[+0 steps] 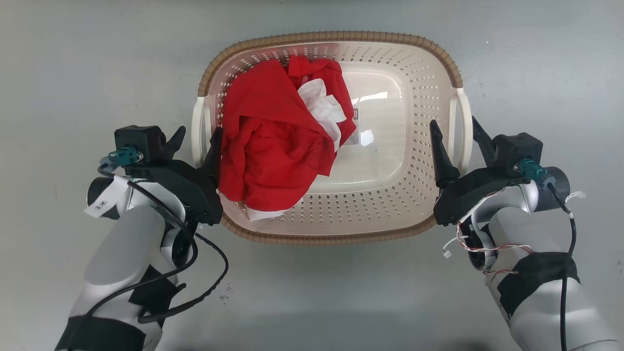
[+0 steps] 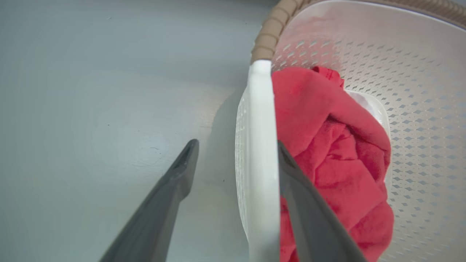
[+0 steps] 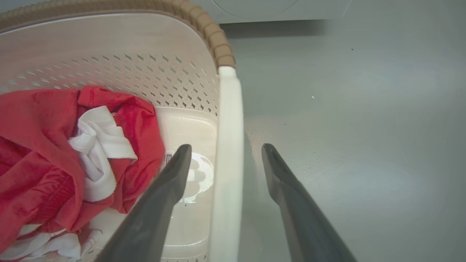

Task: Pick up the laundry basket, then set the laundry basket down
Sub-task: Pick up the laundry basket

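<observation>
Left tool [image 1: 198,134] stands apart astride the left handle [image 1: 196,114] of the laundry basket [image 1: 336,37], inner finger beside the red garment [image 1: 273,156]: you could pinch cloth. Right tool [image 1: 454,124], also apart, straddles the right handle [image 1: 465,114]; closing unevenly could tip the basket off the floor [image 1: 73,58]

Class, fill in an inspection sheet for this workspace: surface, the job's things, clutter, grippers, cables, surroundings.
Surface: grey floor, smooth, lightly scuffed.
Job's things: laundry basket upright on the floor, holding a red garment and a white garment bunched toward its left side.
Clutter: nothing seen.
Grippers: left gripper open, jaws straddling the left handle; right gripper open, jaws straddling the right handle.
Cables: black cable loops loose off the left forearm; red and white wires hang at the right wrist.
Surroundings: pale panel at the floor's far edge in the right wrist view; what it is cannot be told.
</observation>
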`<state>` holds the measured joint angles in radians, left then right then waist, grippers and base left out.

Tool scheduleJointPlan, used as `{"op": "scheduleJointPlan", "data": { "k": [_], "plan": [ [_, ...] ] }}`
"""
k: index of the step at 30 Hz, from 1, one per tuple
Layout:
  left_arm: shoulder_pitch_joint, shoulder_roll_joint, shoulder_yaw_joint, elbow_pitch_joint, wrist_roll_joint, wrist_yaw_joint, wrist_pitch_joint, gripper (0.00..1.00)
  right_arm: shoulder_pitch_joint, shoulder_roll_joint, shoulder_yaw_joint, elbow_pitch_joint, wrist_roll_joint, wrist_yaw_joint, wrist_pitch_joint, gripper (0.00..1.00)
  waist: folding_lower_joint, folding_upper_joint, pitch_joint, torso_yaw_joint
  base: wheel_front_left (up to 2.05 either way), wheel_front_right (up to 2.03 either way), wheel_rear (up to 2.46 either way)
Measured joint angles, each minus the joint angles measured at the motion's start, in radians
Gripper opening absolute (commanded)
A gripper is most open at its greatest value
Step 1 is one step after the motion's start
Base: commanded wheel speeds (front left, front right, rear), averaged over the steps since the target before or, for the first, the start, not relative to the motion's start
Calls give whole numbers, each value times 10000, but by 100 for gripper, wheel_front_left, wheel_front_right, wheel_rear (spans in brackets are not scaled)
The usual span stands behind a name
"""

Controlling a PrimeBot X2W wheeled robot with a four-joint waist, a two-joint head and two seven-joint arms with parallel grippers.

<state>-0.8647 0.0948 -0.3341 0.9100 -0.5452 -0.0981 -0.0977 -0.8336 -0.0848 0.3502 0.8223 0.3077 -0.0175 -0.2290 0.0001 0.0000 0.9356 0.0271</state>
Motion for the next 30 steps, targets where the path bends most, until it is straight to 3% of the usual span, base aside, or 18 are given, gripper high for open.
{"op": "scheduleJointPlan", "data": {
  "k": [12, 13, 14, 15, 16, 30],
  "plan": [
    [-700, -207, 211, 1231, -533, -169, 311, 100, -974, 65, 140, 1172, 88, 105, 176, 100, -2, 0, 103, 4, 0, 0, 0],
    [-760, -221, 226, 1287, -573, -173, 343, 100, -1021, 65, 151, 1241, 96, 130, 176, 58, -1, 0, 99, 4, 0, 0, 0],
    [-811, -238, 244, 1367, -604, -174, 343, 91, -1056, 67, 169, 1306, 102, 171, 180, 0, -1, 0, 95, 4, 0, 0, 0],
    [-848, -261, 261, 1448, -639, -178, 345, 21, -1085, 71, 188, 1379, 104, 180, 194, 0, -1, 0, 89, 5, 0, 0, 0],
    [-893, -295, 257, 1511, -640, -196, 349, 0, -1122, 75, 194, 1465, 109, 180, 213, 0, -2, 0, 83, 6, 0, 0, 0],
    [-986, -627, 173, 2545, -736, -314, 433, 0, -1353, 355, 288, 2704, 378, 479, 353, 0, -1, 0, -540, 4, 0, 0, 0]
  ]
}}
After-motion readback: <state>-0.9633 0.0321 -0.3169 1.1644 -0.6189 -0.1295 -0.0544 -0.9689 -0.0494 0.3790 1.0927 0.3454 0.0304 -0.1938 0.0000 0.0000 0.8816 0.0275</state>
